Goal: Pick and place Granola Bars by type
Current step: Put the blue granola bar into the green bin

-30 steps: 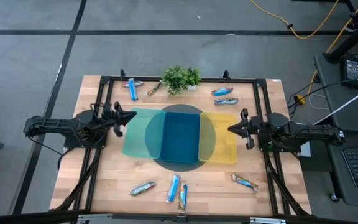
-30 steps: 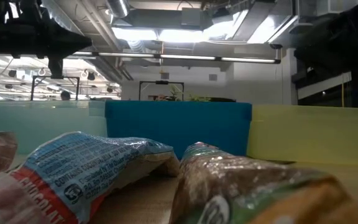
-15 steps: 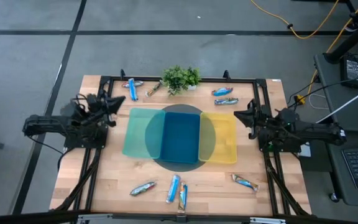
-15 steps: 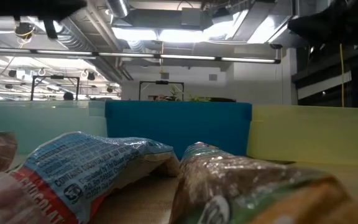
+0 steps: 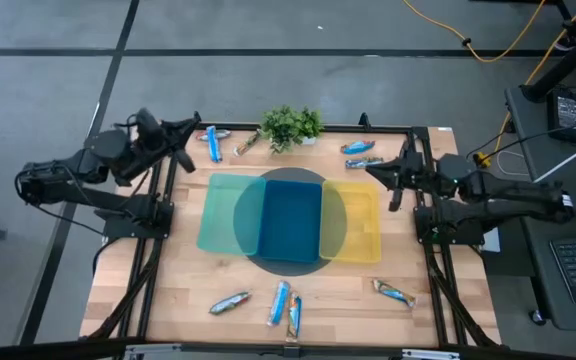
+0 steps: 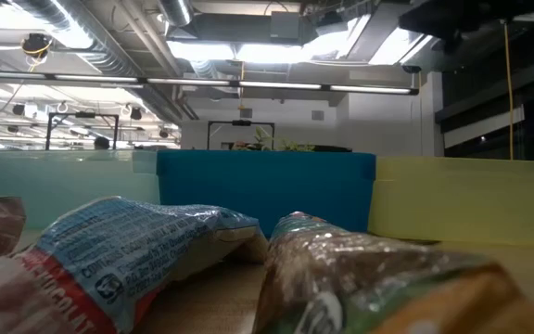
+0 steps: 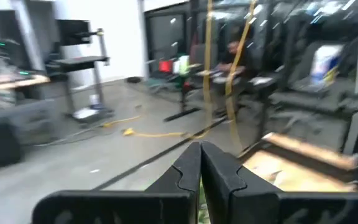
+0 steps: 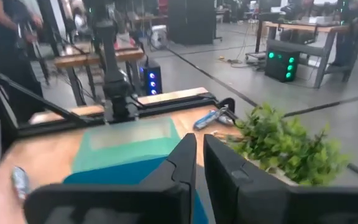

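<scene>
Wooden tabletop, three bins mid-table, all empty as far as I see. Granola Bars lie scattered along the far and near edges. My left gripper and right gripper are raised, fingers pinched together, holding nothing. I judge I must spread the fingers before descending squarely over one bar.

Granola Bars lying flat in scattered clusters on the table: three at the far left, two at the far right, three at the near edge, one near right. Blue and silvery wrappers.
</scene>
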`<act>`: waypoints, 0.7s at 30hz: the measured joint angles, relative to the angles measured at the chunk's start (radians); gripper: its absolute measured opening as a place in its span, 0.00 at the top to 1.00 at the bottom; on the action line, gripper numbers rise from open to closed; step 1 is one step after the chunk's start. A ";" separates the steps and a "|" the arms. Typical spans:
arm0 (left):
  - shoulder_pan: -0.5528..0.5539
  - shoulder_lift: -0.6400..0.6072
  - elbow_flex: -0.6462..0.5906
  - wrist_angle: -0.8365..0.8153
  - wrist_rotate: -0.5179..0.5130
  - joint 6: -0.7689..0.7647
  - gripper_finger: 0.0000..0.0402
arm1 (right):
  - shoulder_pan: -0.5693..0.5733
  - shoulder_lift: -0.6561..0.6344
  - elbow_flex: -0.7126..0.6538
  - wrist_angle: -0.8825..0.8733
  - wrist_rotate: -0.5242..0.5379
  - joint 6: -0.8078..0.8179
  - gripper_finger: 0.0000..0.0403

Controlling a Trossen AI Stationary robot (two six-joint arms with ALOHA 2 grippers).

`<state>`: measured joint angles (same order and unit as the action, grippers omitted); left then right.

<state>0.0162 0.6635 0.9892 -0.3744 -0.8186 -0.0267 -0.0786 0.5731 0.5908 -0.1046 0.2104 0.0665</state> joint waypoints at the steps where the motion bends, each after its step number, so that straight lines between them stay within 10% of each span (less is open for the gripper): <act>1: 0.000 0.020 0.014 -0.002 -0.018 0.010 0.99 | 0.000 0.022 0.017 0.000 0.000 -0.026 0.91; 8: 0.043 0.105 0.028 -0.055 -0.011 -0.054 0.99 | 0.000 0.120 0.070 0.002 -0.001 -0.071 0.91; 21: 0.298 0.249 0.028 -0.318 0.386 -0.277 0.98 | 0.000 0.149 0.070 0.003 -0.003 0.004 0.91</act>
<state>0.3146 0.9123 1.0176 -0.6923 -0.4324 -0.3037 -0.0784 0.7223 0.6609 -0.1020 0.2077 0.0708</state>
